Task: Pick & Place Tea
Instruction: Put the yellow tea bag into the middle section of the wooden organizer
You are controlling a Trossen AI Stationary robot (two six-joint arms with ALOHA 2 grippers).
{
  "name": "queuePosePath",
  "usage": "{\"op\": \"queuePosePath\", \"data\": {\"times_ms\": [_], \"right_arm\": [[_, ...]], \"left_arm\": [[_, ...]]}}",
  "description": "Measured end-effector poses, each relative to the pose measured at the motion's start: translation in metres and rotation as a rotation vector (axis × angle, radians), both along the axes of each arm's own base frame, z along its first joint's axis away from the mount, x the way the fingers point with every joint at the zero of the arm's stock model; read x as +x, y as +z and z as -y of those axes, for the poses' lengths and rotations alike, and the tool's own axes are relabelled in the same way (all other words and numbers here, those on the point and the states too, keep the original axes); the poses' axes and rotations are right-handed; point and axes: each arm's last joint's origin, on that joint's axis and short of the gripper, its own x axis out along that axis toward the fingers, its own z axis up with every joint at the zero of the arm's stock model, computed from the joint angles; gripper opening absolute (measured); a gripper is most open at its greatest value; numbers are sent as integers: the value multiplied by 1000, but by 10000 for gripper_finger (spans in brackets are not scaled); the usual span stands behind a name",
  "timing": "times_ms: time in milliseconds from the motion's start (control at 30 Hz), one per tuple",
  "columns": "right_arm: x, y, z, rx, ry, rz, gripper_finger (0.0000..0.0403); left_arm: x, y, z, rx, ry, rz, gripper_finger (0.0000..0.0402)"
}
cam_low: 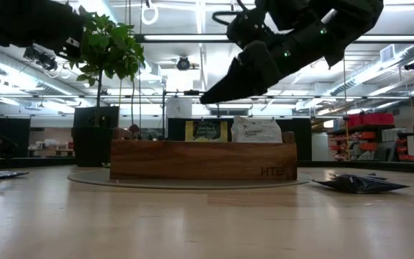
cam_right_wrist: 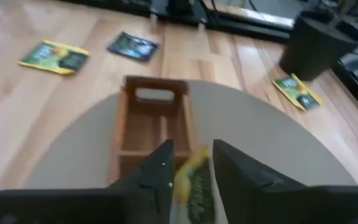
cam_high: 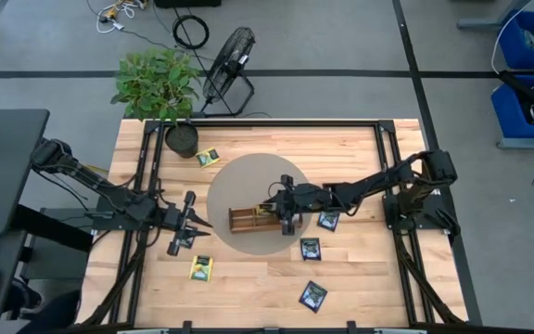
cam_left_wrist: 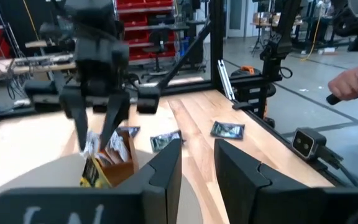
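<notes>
Right gripper (cam_high: 281, 215) hovering over the wooden tray (cam_high: 253, 219), fingers parted.
A yellow tea sachet (cam_right_wrist: 194, 180) is sitting between the fingers in the tray's near compartment, beside a white one (cam_low: 256, 130); whether they are touching it is unclear. Left gripper (cam_high: 193, 225) is moving apart, slightly open.

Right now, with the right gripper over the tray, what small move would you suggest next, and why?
Probably lift the right gripper straight up: its fingers stand apart, and the yellow sachet between them already sits upright in the tray.
</notes>
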Motion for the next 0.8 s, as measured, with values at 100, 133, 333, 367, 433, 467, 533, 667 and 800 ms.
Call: {"op": "queuePosePath", "data": {"times_ms": [100, 133, 333, 367, 433, 467, 533, 667, 800], "right_arm": [[0, 3, -7, 2, 24, 28, 124], [0, 4, -10, 3, 31, 35, 125], [-1, 5, -25, -4, 42, 52, 125], [-2, 5, -28, -8, 37, 53, 125], [-2, 7, -32, -14, 30, 69, 125], [-2, 8, -34, -15, 29, 83, 125], [-2, 9, -37, -14, 33, 98, 126], [-2, 10, -38, -6, 35, 108, 126], [-2, 10, -38, 9, 29, 108, 126]], "left_arm": [[0, -4, 0, -46, 3, -45, 101], [0, -5, 0, -62, 3, -66, 101], [-4, -22, 2, -159, -76, -280, 101], [-4, -24, 2, -176, -69, -306, 101], [-5, -28, 1, -211, -54, -352, 101], [-6, -29, 1, -222, -49, -373, 101], [-7, -33, 0, -237, -40, -421, 101], [-8, -40, 1, -248, -28, -490, 107], [-6, -46, 5, -264, -27, -539, 130]]}}
